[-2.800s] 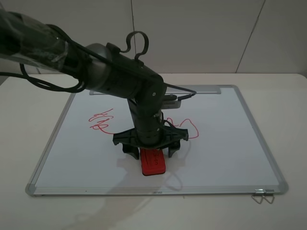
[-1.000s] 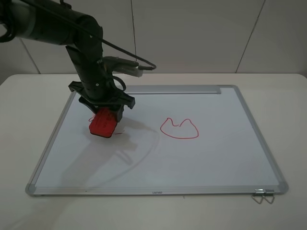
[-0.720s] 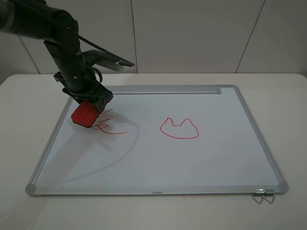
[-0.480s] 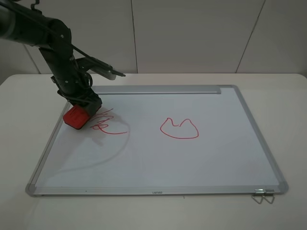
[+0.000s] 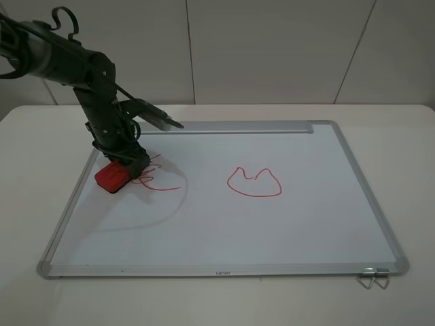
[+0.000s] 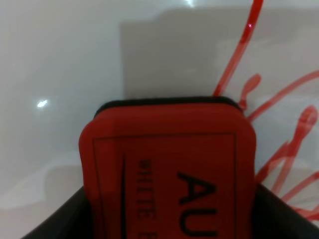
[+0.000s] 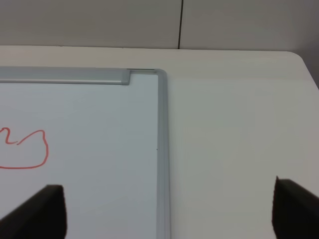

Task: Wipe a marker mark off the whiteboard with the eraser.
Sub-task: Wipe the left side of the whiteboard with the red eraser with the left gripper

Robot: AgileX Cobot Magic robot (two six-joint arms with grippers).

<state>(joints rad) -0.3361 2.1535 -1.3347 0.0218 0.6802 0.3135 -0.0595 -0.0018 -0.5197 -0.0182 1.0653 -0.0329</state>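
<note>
The left gripper (image 5: 125, 166) is clamped on the eraser (image 5: 111, 177), held flat to the whiteboard (image 5: 285, 227). The marker mark (image 5: 156, 179) lies just beside the claw, likely so one sweep crosses it. The right gripper (image 7: 172, 211) hangs spread apart, empty.

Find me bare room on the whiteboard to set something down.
Free: the whiteboard right of the two-humped outline, and its near strip. Crowded: far left, where the left hand holds the eraser at the marker mark.
</note>
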